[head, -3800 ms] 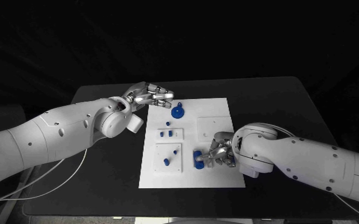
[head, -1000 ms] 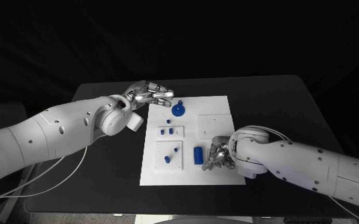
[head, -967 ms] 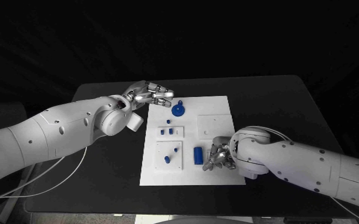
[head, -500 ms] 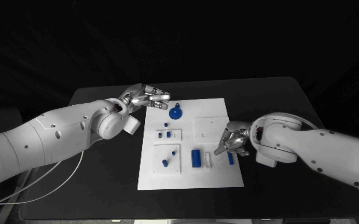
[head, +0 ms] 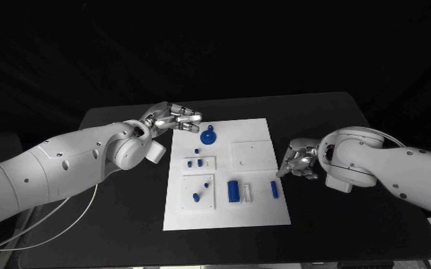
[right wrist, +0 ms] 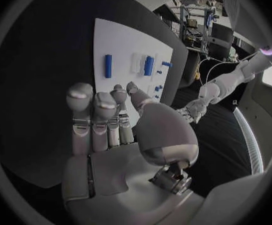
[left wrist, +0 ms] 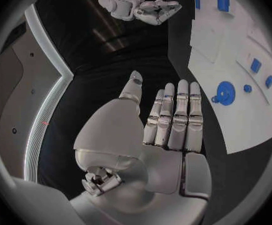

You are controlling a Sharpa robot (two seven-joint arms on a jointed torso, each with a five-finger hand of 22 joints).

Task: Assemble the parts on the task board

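The white task board (head: pixel 255 131) lies mid-table. On it are a round blue disc with a tab (head: pixel 207 136), small blue pieces (head: pixel 196 163) in a raised square, blue pegs (head: pixel 201 190) in another, a thick blue block (head: pixel 233 190) and a slim blue bar (head: pixel 274 188). My left hand (head: pixel 172 117) hovers off the board's far left corner, fingers straight and holding nothing; the left wrist view shows the same hand (left wrist: pixel 167 120) beside the disc (left wrist: pixel 225 92). Just off the board's right edge, my right hand (head: pixel 298 162) holds nothing. Beyond that hand (right wrist: pixel 114 127) in the right wrist view lie the bar (right wrist: pixel 108 66) and block (right wrist: pixel 148 65).
A plain raised white square (head: pixel 252 155) sits on the board's right half. A small pale piece (head: pixel 248 193) lies between the block and the bar. The black table (head: pixel 341 126) spreads bare to the right and behind the board.
My right hand has drawn back from the board's near right part to just off its right edge, leaving the slim blue bar lying on the board. The left hand has held its place.
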